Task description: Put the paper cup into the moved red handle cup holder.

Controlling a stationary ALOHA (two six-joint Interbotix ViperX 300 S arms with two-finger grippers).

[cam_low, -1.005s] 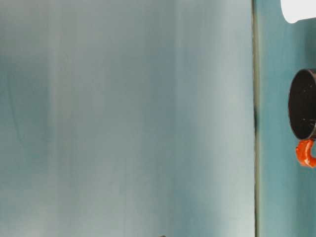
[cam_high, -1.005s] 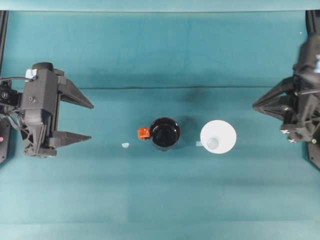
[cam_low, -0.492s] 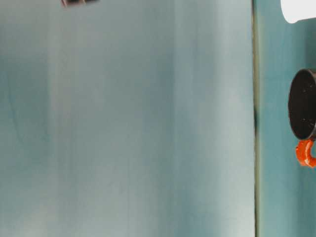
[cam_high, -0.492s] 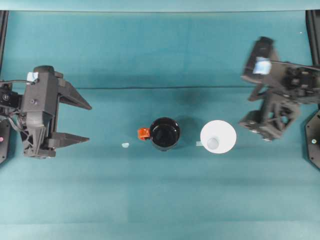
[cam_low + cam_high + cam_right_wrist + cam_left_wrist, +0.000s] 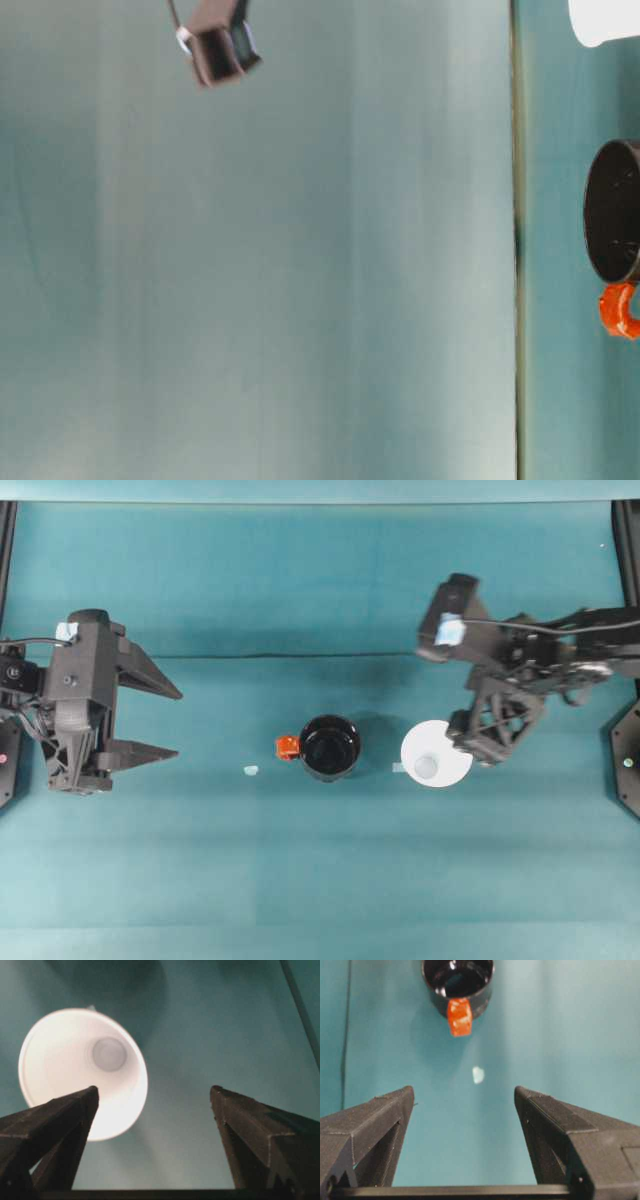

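Beside paper cup (image 5: 436,755), right gripper (image 5: 470,742) (jaws apart)

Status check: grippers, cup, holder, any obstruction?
Left gripper open, parked. Right gripper open beside cup. Cup upright, outside holder. Path clear.

A teal cloth covers the bench (image 5: 320,880), with a dark seam (image 5: 300,656) running straight across it from side to side. Behind the bench rises a plain pale blue-grey backdrop (image 5: 260,280), smooth and evenly lit. Soft shadows fall on the cloth; the light is diffuse.
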